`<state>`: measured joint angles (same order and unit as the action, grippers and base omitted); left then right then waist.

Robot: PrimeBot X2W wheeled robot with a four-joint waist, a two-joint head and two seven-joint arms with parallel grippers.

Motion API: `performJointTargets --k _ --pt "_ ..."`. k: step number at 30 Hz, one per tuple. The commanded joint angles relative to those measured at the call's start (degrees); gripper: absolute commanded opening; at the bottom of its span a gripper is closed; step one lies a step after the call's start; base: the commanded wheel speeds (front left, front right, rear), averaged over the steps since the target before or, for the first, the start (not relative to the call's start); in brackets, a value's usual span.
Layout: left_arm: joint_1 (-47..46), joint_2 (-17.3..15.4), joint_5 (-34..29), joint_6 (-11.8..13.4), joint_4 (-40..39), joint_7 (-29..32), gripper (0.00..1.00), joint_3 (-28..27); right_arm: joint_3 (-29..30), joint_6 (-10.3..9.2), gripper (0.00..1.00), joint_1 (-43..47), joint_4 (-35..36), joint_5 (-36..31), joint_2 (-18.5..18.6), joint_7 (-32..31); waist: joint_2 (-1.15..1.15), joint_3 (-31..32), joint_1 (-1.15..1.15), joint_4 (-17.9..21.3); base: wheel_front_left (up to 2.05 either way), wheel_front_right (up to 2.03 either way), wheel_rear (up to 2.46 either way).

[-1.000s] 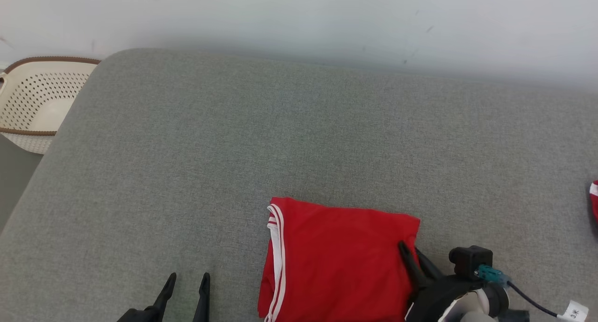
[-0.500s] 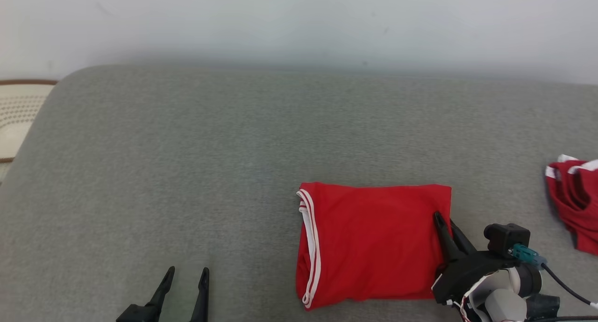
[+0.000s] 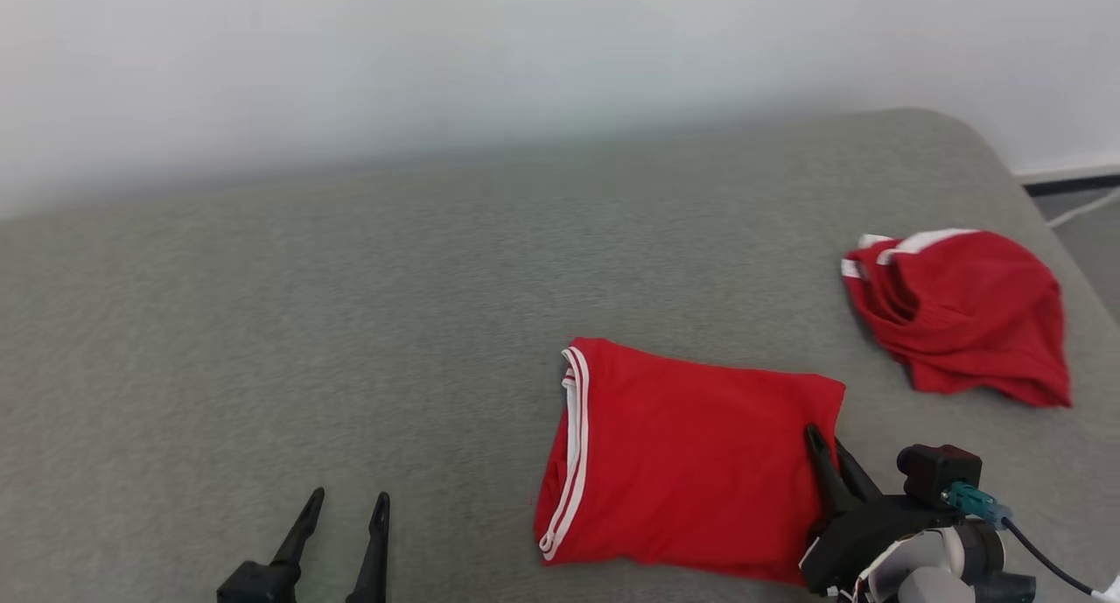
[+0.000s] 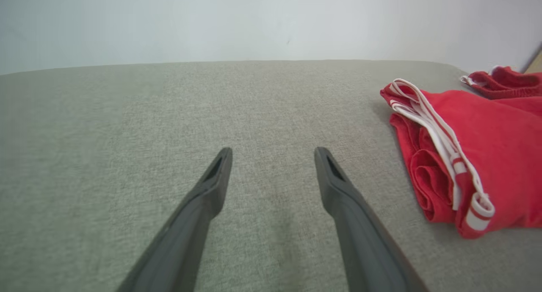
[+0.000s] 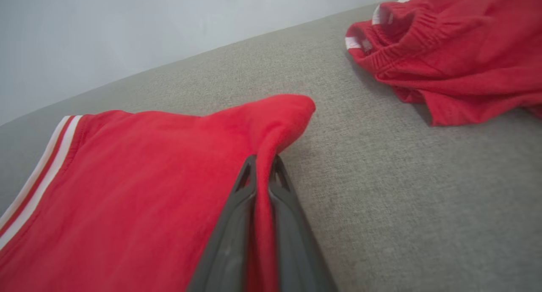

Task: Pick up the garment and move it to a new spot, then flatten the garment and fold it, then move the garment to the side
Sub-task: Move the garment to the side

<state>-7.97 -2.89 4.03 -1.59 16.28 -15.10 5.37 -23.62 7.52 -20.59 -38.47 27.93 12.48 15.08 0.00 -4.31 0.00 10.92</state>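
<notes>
Holding the left gripper point(image 3: 350, 496) low at the lower left of the head view, dark fingers point(image 4: 207, 198) pointing forward, spread wide, tips well apart. Reaching the right gripper point(image 3: 822, 435) forward from the lower right, leaning toward the left, with the pale wrist point(image 3: 932, 572) sitting behind the black gripper body. Pressing the right fingers point(image 5: 230, 232) together, nearly touching along their length, pinching an edge fold of the garment point(image 5: 127, 177) between them and holding that corner slightly raised.

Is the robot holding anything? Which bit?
Its right end effector pinches the folded red garment by its right edge; the left end effector holds nothing.
</notes>
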Motion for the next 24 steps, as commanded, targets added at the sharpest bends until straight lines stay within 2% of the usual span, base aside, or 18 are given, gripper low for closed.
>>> performJointTargets --k 1,7,13,18,24 --pt "-0.36 -0.03 -0.42 -0.16 -0.30 -0.03 1.00 -0.22 -0.13 -0.08 0.00 0.31 -0.14 0.06 -0.14 0.01 0.00 0.18 0.00 6.15 0.00 0.00 0.00" --pt "-1.87 -0.04 -1.45 -0.71 -0.95 -0.03 1.00 -0.02 -0.42 -0.08 0.00 0.52 0.20 0.38 -1.01 0.01 0.00 -1.03 0.00 11.66 0.00 0.00 0.00" --pt "-3.80 -0.05 -2.57 -0.99 -1.41 -0.03 1.00 0.21 0.59 -0.08 0.00 0.14 0.77 0.99 -1.55 0.01 0.00 -2.99 0.00 14.71 0.00 0.00 0.00" --pt "-5.02 -0.06 -3.16 -1.35 -1.45 -0.03 1.00 0.88 1.37 -0.08 0.00 -0.47 1.51 0.25 -1.45 0.01 0.00 -4.70 0.00 15.06 0.00 0.00 0.00" --pt "-6.06 -0.08 -3.52 -1.24 -0.63 -0.03 1.00 1.35 0.69 -0.08 0.00 -5.26 3.40 -1.46 -0.72 0.02 0.00 -6.89 0.00 13.25 0.00 0.00 0.00"
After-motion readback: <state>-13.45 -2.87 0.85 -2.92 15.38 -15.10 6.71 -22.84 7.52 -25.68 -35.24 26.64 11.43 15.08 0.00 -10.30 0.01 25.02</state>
